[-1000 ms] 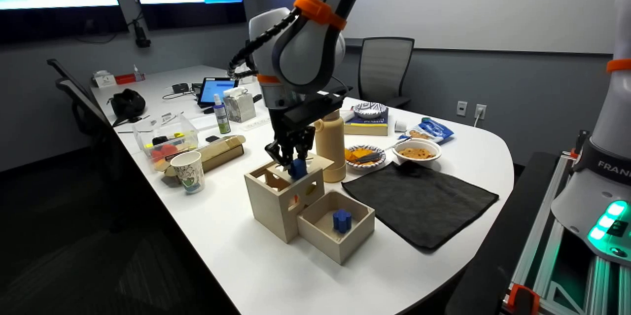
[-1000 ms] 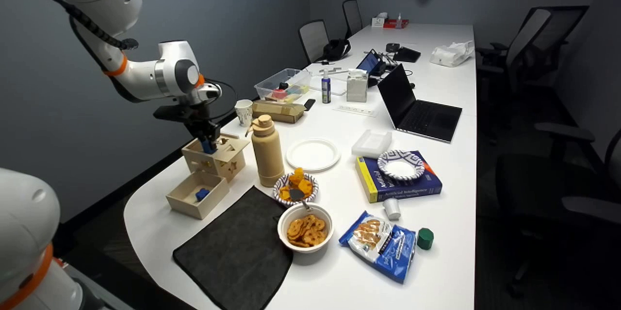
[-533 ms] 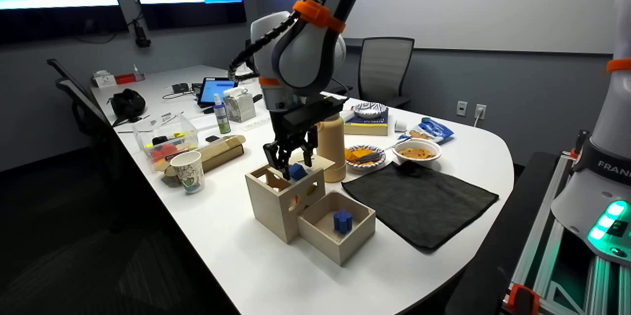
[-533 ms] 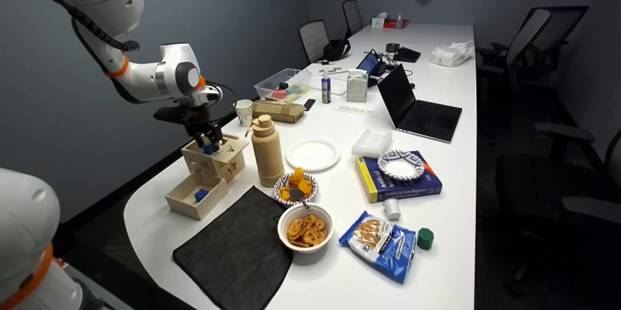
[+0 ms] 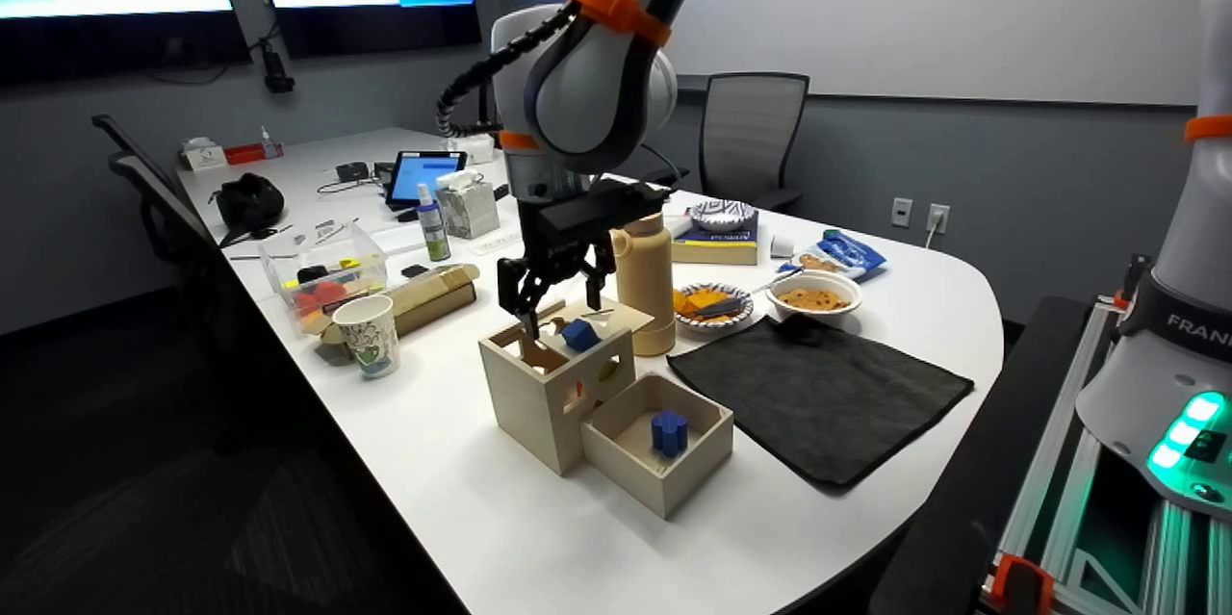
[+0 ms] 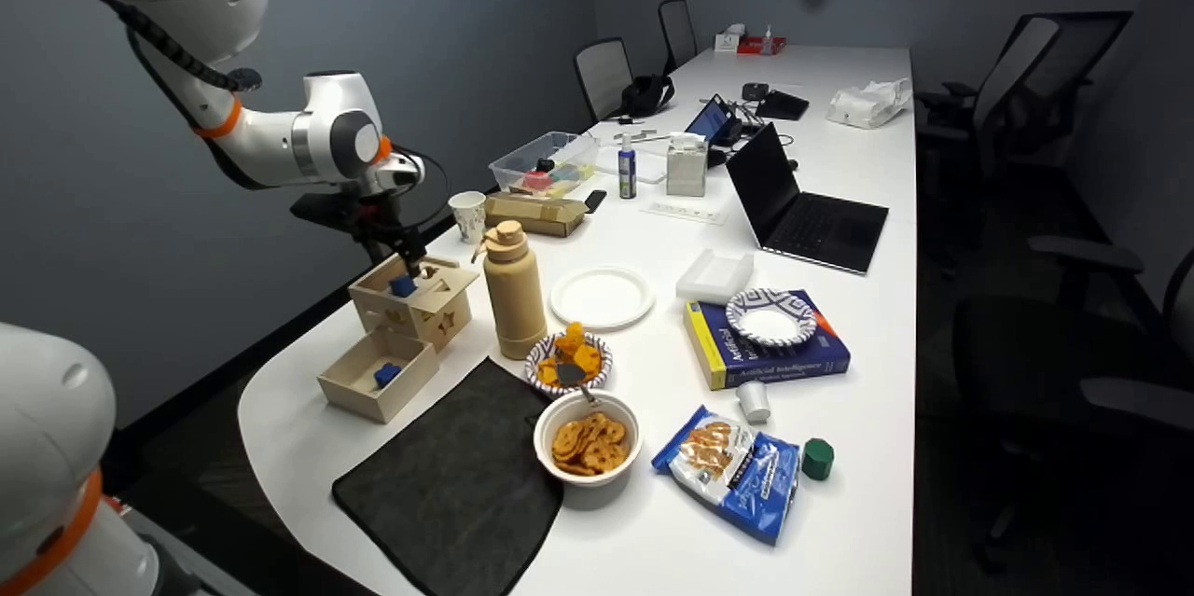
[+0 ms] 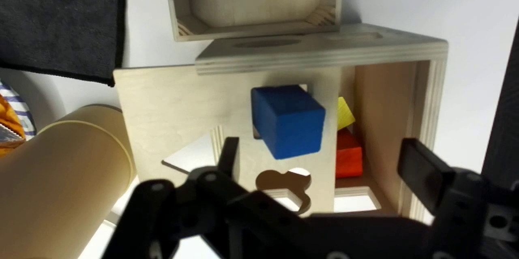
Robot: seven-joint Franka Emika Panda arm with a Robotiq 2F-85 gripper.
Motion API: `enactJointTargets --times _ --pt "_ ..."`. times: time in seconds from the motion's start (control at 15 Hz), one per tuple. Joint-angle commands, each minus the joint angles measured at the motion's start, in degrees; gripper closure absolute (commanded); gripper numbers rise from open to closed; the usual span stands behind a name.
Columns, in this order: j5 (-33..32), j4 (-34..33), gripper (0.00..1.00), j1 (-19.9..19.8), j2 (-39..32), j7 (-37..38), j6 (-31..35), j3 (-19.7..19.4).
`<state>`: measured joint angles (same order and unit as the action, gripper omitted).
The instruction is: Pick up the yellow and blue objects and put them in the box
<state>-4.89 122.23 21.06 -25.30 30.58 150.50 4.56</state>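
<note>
"How did the pincer (image 5: 562,320) stand?"
"Its jaws were spread wide above the wooden box (image 5: 525,408), holding nothing."
"And the blue block (image 7: 290,123)?"
"It sat tilted at a hole in the box's top panel (image 7: 170,105); how deep, I couldn't tell."
"Where were the others?"
"A flower-shaped blue block (image 5: 669,433) stood in the low tray (image 5: 698,466); a yellow block (image 7: 345,113) lay inside the box."

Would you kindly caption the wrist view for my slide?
Blue cube atop the wooden box, yellow block inside, gripper open.
</note>
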Motion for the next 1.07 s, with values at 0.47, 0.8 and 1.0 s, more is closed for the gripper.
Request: enactJointTargets --times 0.47,0.8,1.0 --pt "3.5 15.8 0.00 -1.2 12.8 6.7 2.3 1.6" --pt "7.8 17.8 0.00 -4.0 7.4 -0.8 9.1 3.9" --pt "12.8 18.8 0.00 -6.1 4.4 -6.1 13.1 6.0"
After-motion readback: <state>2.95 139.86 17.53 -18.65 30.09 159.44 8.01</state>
